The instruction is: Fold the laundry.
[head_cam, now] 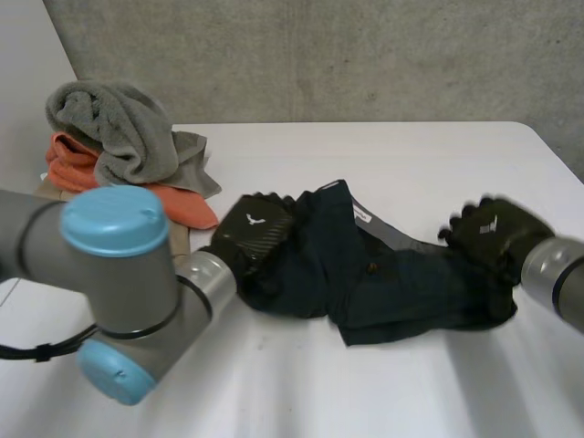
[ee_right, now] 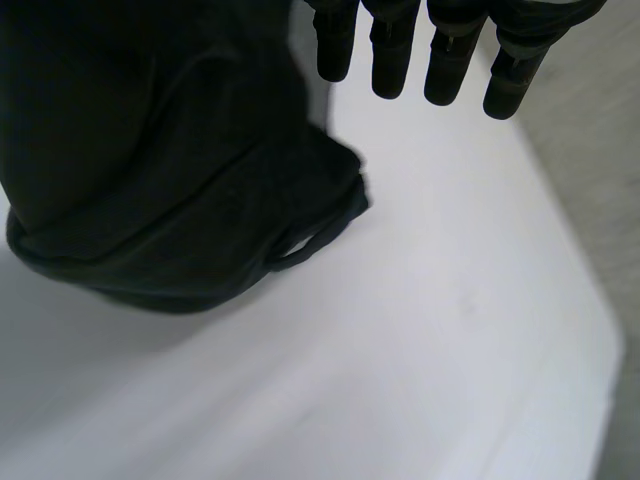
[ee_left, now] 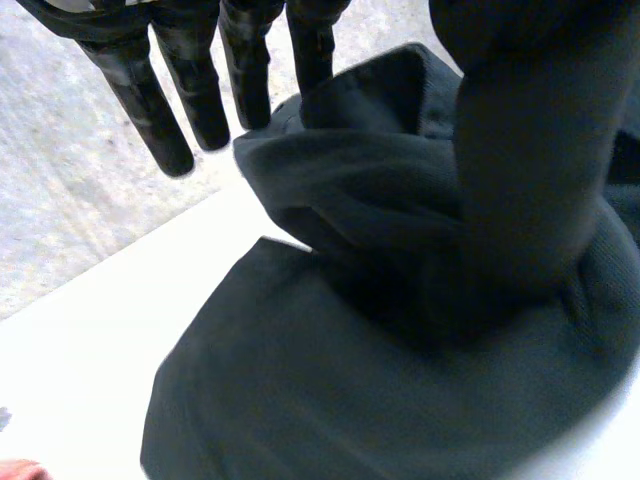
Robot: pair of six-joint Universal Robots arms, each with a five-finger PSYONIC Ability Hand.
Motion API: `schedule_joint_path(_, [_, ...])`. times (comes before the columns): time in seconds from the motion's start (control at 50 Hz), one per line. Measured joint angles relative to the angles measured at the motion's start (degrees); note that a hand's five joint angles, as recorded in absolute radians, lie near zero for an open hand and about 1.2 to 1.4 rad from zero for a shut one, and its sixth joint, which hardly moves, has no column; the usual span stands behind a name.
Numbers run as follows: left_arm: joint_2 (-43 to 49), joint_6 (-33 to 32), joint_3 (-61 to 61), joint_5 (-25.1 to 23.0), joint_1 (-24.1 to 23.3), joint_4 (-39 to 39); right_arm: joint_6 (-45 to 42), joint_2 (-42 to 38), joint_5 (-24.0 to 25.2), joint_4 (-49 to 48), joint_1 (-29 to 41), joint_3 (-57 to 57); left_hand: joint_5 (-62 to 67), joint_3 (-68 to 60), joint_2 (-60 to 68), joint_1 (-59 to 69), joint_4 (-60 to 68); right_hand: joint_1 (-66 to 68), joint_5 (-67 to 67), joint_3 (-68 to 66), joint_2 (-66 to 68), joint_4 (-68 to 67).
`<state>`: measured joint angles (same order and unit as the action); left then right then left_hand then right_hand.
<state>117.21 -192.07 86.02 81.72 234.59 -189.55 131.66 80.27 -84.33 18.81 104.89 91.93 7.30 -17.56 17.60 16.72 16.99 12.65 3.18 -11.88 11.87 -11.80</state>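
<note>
A dark navy garment (head_cam: 392,283) lies crumpled in the middle of the white table (head_cam: 365,155). My left hand (head_cam: 254,228) rests on its left end. In the left wrist view the fingers (ee_left: 175,90) are straight and reach past the cloth's edge. The thumb (ee_left: 530,150) presses down into the bunched garment (ee_left: 300,400). My right hand (head_cam: 493,233) is at the garment's right end. Its fingers (ee_right: 390,50) are straight and hang over bare table (ee_right: 400,350), just beyond a folded edge of the garment (ee_right: 150,150), with nothing between them.
A grey towel (head_cam: 123,128) is heaped on an orange cloth (head_cam: 78,164) at the table's back left corner, close behind my left arm. A concrete wall stands behind the table. The table's right edge curves away near my right hand.
</note>
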Motion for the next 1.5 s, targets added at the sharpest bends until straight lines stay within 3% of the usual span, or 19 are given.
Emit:
schedule_joint_path(0.16, [-9.2, -0.6, 4.7, 3.8, 5.2, 0.1, 5.6, 2.3, 1.8, 2.7, 4.1, -10.8, -4.1, 5.2, -5.7, -4.5, -5.2, 0.0, -0.3, 0.0, 0.0, 0.0])
schedule_joint_path(0.22, [-13.7, 1.8, 6.7, 5.5, 9.2, 0.6, 9.1, 0.9, 2.0, 4.8, 8.1, -17.1, -4.1, 5.2, -5.7, -4.5, -5.2, 0.0, -0.3, 0.0, 0.0, 0.0])
schedule_joint_path(0.5, [-18.7, 9.9, 13.3, 2.4, 19.5, 7.8, 11.2, -7.4, -5.6, 8.4, 21.1, -32.0, -4.1, 5.2, -5.7, -4.5, -5.2, 0.0, -0.3, 0.0, 0.0, 0.0])
schedule_joint_path(0.64, [-18.6, 10.3, 15.3, 2.1, 21.3, 10.9, 9.3, -8.8, -4.8, 7.2, 22.3, -32.9, -4.1, 5.2, -5.7, -4.5, -5.2, 0.0, -0.3, 0.0, 0.0, 0.0])
schedule_joint_path(0.74, [-18.7, 10.4, 17.0, 1.5, 21.7, 11.4, 9.9, -14.4, -3.1, 4.0, 23.1, -34.2, -4.1, 5.2, -5.7, -4.5, -5.2, 0.0, -0.3, 0.0, 0.0, 0.0])
schedule_joint_path(1.08, [-19.1, 10.4, 21.2, -0.2, 20.7, 9.8, 14.5, -44.3, 1.0, -18.2, 23.4, -46.9, -4.1, 5.2, -5.7, -4.5, -5.2, 0.2, 0.2, -1.1, 1.0, -1.2])
schedule_joint_path(1.2, [-19.5, 10.5, 21.4, 0.0, 20.6, 9.7, 14.2, -52.0, 0.9, -18.0, 23.0, -53.9, -4.1, 5.2, -5.7, -4.5, -5.2, 13.6, 12.0, -13.8, 14.2, -13.8])
schedule_joint_path(1.24, [-19.8, 10.7, 21.4, 0.0, 20.6, 9.7, 14.1, -54.1, 0.9, -17.4, 22.7, -56.4, -4.1, 5.2, -5.7, -4.5, -5.2, 28.0, 23.7, -28.4, 28.8, -27.4])
schedule_joint_path(1.26, [-19.8, 10.7, 21.4, 0.0, 20.6, 9.7, 14.1, -54.1, 0.9, -17.4, 22.7, -56.4, -4.1, 5.2, -5.7, -4.5, -5.2, 28.0, 23.7, -28.4, 28.8, -27.4])
schedule_joint_path(1.28, [-20.1, 10.8, 21.4, 0.0, 20.7, 9.6, 14.1, -55.0, 0.8, -17.1, 22.5, -57.8, -4.1, 5.2, -5.7, -4.5, -5.2, 42.5, 36.1, -43.0, 43.8, -43.0])
schedule_joint_path(1.32, [-20.3, 10.9, 21.3, 0.1, 20.7, 9.5, 14.3, -55.2, 0.6, -16.7, 22.2, -59.0, -4.1, 5.2, -5.7, -4.5, -5.2, 50.9, 49.4, -54.1, 53.8, -54.0])
schedule_joint_path(1.44, [-20.0, 11.1, 20.8, 0.2, 20.7, 8.7, 16.0, -50.9, 0.0, -16.7, 21.9, -57.3, -4.1, 5.2, -5.7, -4.5, -5.2, 51.1, 52.7, -55.9, 54.5, -56.5])
schedule_joint_path(1.5, [-17.8, 10.9, 19.5, 0.4, 20.6, 6.7, 17.8, -42.0, 0.2, -17.8, 21.7, -50.1, -4.1, 5.2, -5.7, -4.5, -5.2, 51.1, 52.7, -55.9, 54.5, -56.5])
